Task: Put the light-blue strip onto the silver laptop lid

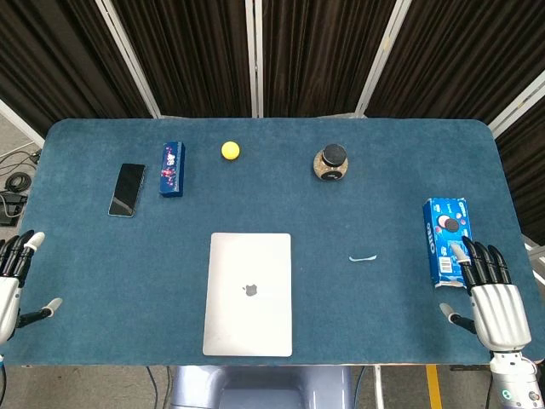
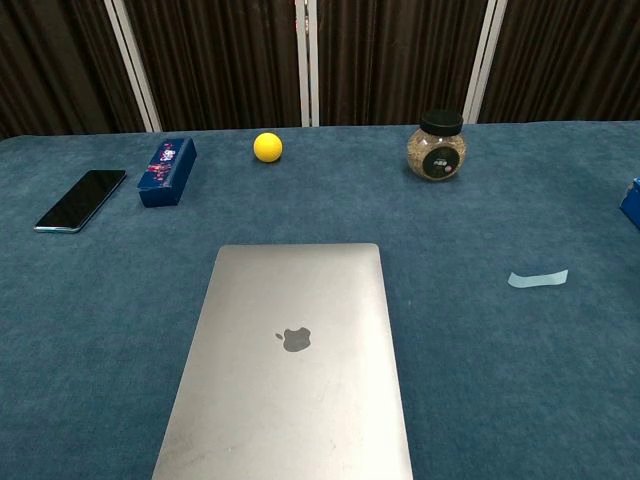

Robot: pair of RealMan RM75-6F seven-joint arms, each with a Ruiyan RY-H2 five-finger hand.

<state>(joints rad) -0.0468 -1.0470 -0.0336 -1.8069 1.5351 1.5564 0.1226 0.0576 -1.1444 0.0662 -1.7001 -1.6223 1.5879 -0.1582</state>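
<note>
A small light-blue strip (image 1: pixel 364 257) (image 2: pixel 537 279) lies flat on the blue table, to the right of the closed silver laptop (image 1: pixel 248 293) (image 2: pixel 290 370). The laptop sits front and centre with its lid up and bare. My right hand (image 1: pixel 491 296) hovers at the front right edge, fingers spread and empty, well to the right of the strip. At the front left edge, only part of my left hand (image 1: pixel 15 277) shows, with fingers apart and nothing in it. Neither hand appears in the chest view.
A blue cookie box (image 1: pixel 446 239) lies just beyond my right hand. Toward the back stand a black-lidded jar (image 1: pixel 331 162), a yellow ball (image 1: pixel 230 150), a dark-blue box (image 1: pixel 172 169) and a black phone (image 1: pixel 127 189).
</note>
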